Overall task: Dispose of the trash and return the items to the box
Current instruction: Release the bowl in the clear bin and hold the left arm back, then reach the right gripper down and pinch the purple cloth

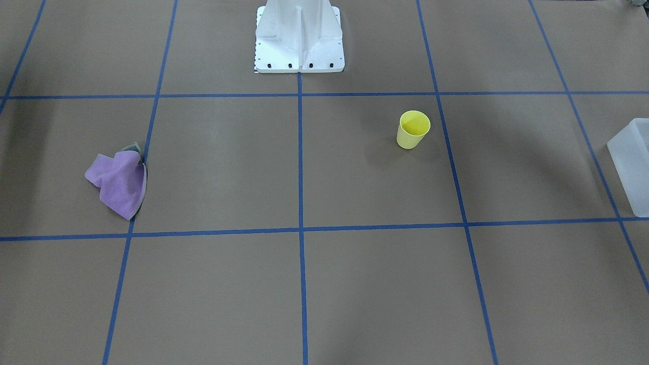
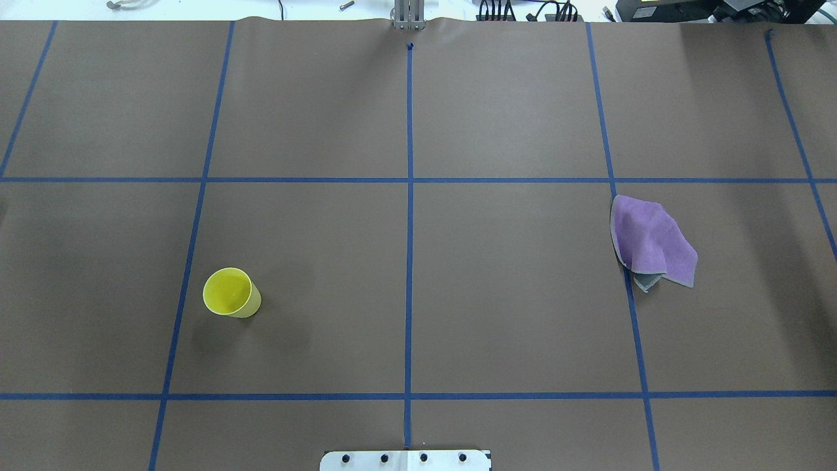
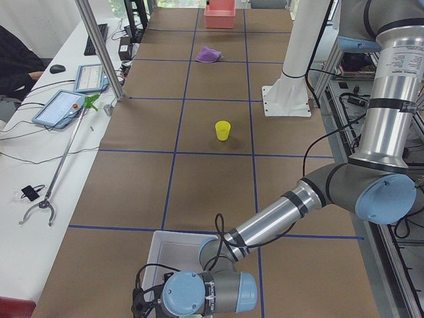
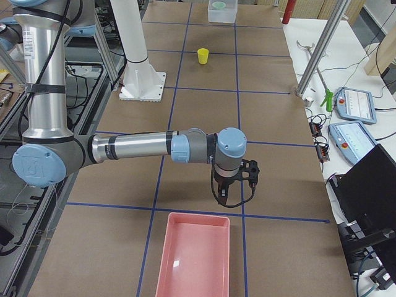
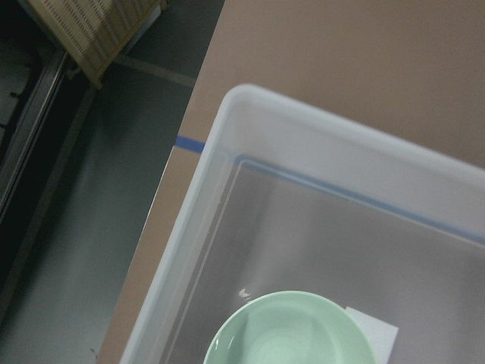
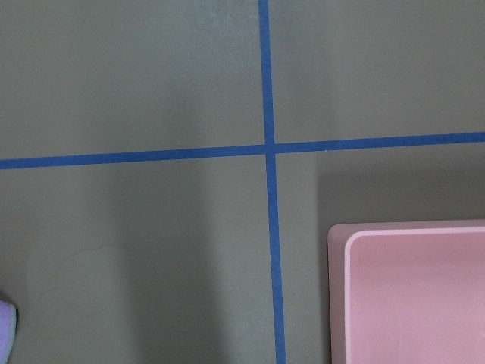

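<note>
The yellow cup stands upright and alone on the brown table, also in the overhead view. The mint-green bowl lies inside the translucent box, which stands at the table's left end. My left gripper hangs over that box; I cannot tell whether it is open or shut. My right gripper hovers above the table near the pink tray; it is open. No fingers show in either wrist view.
A crumpled purple cloth lies on the robot's right half of the table, on a blue tape line. The white bolted pedestal stands at the robot's edge. A small white piece lies in the box beside the bowl.
</note>
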{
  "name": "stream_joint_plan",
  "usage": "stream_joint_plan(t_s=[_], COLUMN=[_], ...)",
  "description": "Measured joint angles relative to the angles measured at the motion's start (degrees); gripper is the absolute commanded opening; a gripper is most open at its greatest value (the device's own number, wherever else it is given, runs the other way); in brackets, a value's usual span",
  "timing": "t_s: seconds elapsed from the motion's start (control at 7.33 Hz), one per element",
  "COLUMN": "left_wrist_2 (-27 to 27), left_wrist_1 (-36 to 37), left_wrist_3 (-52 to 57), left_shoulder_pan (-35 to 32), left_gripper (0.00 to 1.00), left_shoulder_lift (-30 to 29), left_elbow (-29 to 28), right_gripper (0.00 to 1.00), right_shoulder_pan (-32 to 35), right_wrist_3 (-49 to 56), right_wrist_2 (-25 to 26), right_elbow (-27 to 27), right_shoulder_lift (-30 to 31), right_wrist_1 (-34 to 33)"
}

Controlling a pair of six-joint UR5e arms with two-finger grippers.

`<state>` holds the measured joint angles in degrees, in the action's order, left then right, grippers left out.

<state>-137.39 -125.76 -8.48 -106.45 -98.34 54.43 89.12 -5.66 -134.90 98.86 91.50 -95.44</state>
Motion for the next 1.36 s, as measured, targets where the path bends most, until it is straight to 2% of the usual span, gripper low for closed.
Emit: stream_joint_plan(t_s=[0.27, 0.55, 0.82, 1.09, 1.36], left_wrist_2=[-0.1, 1.3, 1.7, 1.9, 2.0], left_wrist_1=[13.4, 26.8, 31.0, 31.5, 31.2], left_wrist_3=[-0.1, -2.4, -15.4, -28.3, -36.1], left_shoulder_pan=[0.0, 2.7, 10.3, 18.1, 23.5], left_gripper=[0.99, 0.99, 0.99, 0.99, 0.99], left_shoulder_lift=[1.1, 5.5, 8.9, 9.7, 9.7], left_elbow=[16.2, 34.2, 47.9, 55.2, 58.5], right_gripper=[1.0, 1.0, 1.0, 1.0, 1.0], right_shoulder_pan=[0.0, -0.3, -3.1, -8.7, -18.8], right_wrist_3=[0.0, 0.0, 0.0, -7.3, -22.5], right_wrist_2=[-0.1, -0.2, -0.1, -0.8, -0.5], right_elbow=[-0.1, 0.1, 1.8, 4.7, 5.4], right_shoulder_lift=[0.0, 0.0, -0.3, -2.3, -8.0], right_wrist_1=[-0.2, -0.4, -0.3, -0.3, 1.1])
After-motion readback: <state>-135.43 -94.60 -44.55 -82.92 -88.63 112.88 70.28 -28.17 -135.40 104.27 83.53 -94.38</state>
